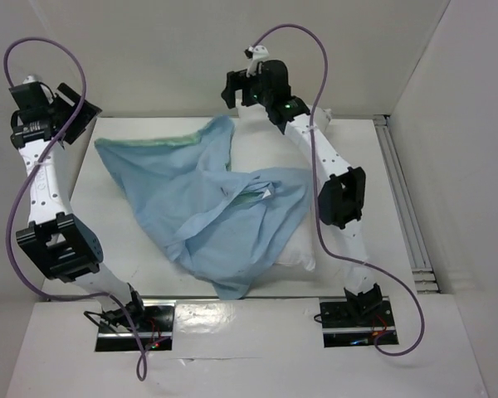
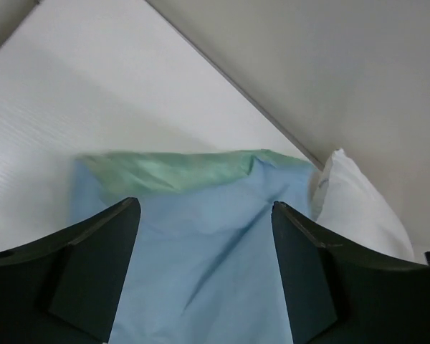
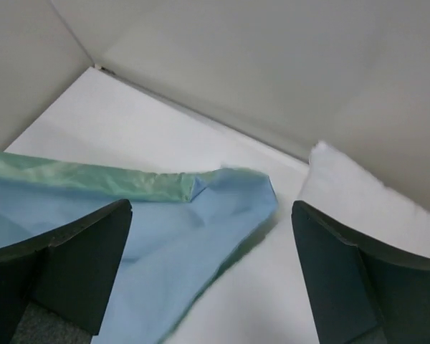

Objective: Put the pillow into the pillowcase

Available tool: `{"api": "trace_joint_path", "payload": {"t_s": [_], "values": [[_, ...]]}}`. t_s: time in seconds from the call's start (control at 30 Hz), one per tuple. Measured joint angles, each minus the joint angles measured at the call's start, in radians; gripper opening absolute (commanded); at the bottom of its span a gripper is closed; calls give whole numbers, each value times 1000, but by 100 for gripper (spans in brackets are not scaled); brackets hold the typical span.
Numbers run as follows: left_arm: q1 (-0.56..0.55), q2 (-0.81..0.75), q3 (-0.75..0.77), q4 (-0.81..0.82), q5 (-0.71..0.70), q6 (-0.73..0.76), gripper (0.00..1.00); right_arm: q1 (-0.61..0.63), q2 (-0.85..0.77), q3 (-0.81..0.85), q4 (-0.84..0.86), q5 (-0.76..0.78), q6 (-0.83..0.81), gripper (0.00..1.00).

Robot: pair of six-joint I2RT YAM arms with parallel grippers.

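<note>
From above, you see the pillowcase spread in a wrinkled heap over the pillow, which shows white at the heap's right and far edges, both lying mid-table. Your left gripper hangs past the cloth's far-left corner, and your right gripper hangs beyond its far edge, both apart from it. In your left wrist view the fingers stand spread with nothing pinched; the blue cloth with its green hem lies below and ahead of them, the pillow off to the right. In your right wrist view the fingers are also wide apart and hold nothing; the cloth's corner lies between them, and the pillow by the right one.
</note>
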Motion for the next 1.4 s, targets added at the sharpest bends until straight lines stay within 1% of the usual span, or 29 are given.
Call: {"api": "trace_joint_path", "payload": {"t_s": [0.07,0.13,0.27,0.33,0.43,0.53,0.6,0.67,0.7,0.73,0.8,0.83,0.87,0.9,0.93,0.97,1.0,1.07,1.13,1.17,1.3,1.4], "values": [[-14,5,4,-3,10,7,89,-32,-66,-109,-12,-19,40,100],[-59,4,4,-7,10,26,91,-70,-157,-224,-38,-20,71,100],[-204,4,-16,-8,8,68,91,-137,-333,-324,-139,31,116,100],[-278,4,-42,-15,14,81,91,-183,-449,-393,-176,62,138,100],[-362,18,-84,-32,51,100,91,-255,-654,-579,-223,99,167,100],[-436,76,-97,-37,76,103,92,-332,-829,-805,-267,108,197,100],[-488,124,-111,-35,98,101,92,-361,-887,-949,-299,80,218,100],[-545,171,-152,-33,136,99,88,-377,-913,-1064,-307,26,238,100],[-556,180,-162,-34,146,98,85,-377,-913,-1116,-312,-2,245,100],[-576,196,-180,-33,169,94,80,-373,-910,-1176,-308,-37,256,100],[-601,213,-220,-16,204,79,48,-364,-894,-1259,-315,-87,273,100],[-607,214,-242,-6,221,71,26,-357,-882,-1287,-314,-106,282,100],[-608,214,-257,-2,233,56,9,-350,-871,-1305,-309,-123,291,100],[-608,214,-267,3,242,47,0,-344,-865,-1314,-300,-135,297,100],[-605,214,-272,12,247,45,0,-340,-858,-1316,-287,-148,303,96],[-600,213,-274,21,249,42,0,-340,-853,-1316,-268,-159,307,89],[-592,211,-274,27,252,40,0,-339,-848,-1316,-248,-172,312,65],[-568,192,-278,38,251,29,0,-339,-832,-1312,-212,-202,319,32],[-531,149,-293,44,242,15,0,-339,-811,-1308,-185,-220,325,9],[-509,118,-301,48,236,10,0,-339,-803,-1308,-178,-223,333,0],[-448,-5,-303,64,227,-13,0,-343,-806,-1295,-157,-235,352,0],[-438,-35,-263,72,237,-14,0,-344,-826,-1287,-159,-181,359,0]]}}
